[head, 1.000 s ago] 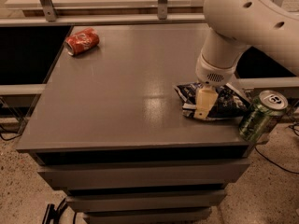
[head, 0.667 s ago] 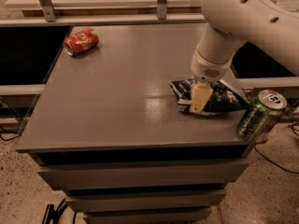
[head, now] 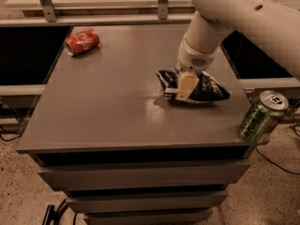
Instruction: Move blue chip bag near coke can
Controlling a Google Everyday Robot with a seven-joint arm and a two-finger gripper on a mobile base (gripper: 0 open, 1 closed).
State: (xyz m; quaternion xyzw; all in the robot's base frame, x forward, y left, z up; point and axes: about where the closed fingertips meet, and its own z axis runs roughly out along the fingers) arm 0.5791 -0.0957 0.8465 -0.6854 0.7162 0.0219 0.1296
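The blue chip bag (head: 210, 89) is a crinkled dark navy foil bag right of the table's middle, just above the tabletop. My gripper (head: 184, 89) comes down from the white arm at the upper right and is shut on the bag's left part; one cream finger (head: 187, 82) shows in front of the bag. The coke can (head: 82, 41), red with white script, lies on its side at the far left corner of the table, well apart from the bag and gripper.
A green can (head: 262, 116) stands tilted at the table's front right corner, close to the bag's right end. The grey table (head: 103, 107) has drawers below. A rail and shelf run behind the table's far edge.
The gripper and the chip bag have moved together to the left and a little farther back, away from the green can. The coke can has not moved.
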